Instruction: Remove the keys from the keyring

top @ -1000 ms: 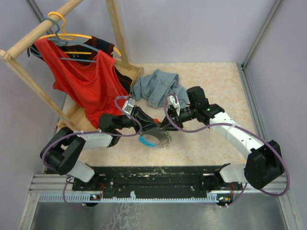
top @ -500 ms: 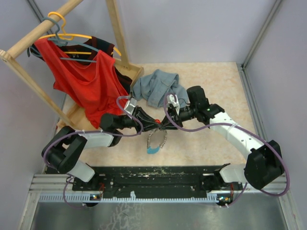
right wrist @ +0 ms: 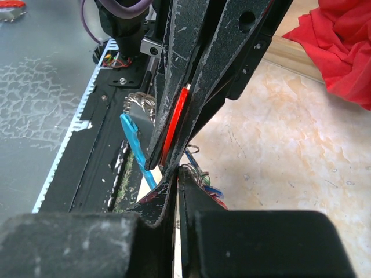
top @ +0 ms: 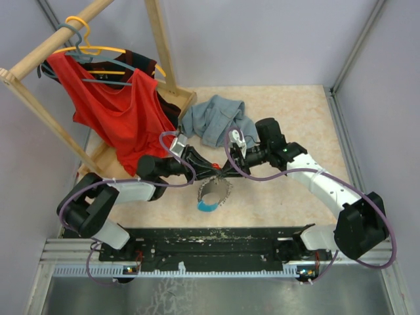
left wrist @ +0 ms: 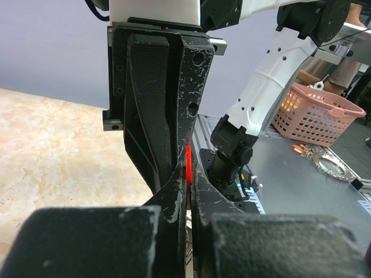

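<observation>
The left hand [top: 212, 168] and right hand [top: 228, 172] meet tip to tip, the left clamped on a red key [right wrist: 175, 123], the right on the keyring. The keyring [top: 209, 205] hangs below them. This looks like the pulling-off step, and the next move calls for a steady separation.

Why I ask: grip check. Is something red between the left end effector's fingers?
Yes, the left end effector pinches a red key.
</observation>
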Action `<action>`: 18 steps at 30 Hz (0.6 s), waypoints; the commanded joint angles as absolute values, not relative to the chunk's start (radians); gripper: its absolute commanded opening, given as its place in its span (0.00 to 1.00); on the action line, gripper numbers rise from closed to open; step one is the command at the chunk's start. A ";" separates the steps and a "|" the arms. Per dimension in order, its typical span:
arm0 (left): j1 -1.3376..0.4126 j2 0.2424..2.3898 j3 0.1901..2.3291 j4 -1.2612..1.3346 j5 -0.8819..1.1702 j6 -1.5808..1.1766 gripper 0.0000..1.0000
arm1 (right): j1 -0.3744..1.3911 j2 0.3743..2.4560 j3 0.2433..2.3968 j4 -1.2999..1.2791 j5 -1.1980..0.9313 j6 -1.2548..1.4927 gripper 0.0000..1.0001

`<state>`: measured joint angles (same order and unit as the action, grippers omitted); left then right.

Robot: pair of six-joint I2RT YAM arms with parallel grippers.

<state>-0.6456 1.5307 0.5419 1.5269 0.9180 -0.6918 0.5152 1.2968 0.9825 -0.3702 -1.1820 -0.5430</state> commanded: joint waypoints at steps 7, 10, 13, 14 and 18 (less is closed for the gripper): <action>-0.640 1.459 0.524 1.783 0.913 -0.663 0.00 | 0.531 1.278 1.044 -0.401 -1.238 -0.602 0.00; -0.631 1.428 0.499 1.758 0.908 -0.640 0.00 | 0.519 1.275 1.046 -0.409 -1.239 -0.607 0.00; -0.621 1.395 0.471 1.734 0.900 -0.615 0.00 | 0.508 1.269 1.045 -0.402 -1.232 -0.597 0.00; -0.617 1.386 0.459 1.730 0.899 -0.610 0.00 | 0.508 1.270 1.041 -0.392 -1.226 -0.588 0.00; -0.604 1.362 0.436 1.715 0.901 -0.597 0.00 | 0.508 1.274 1.027 -0.352 -1.187 -0.545 0.00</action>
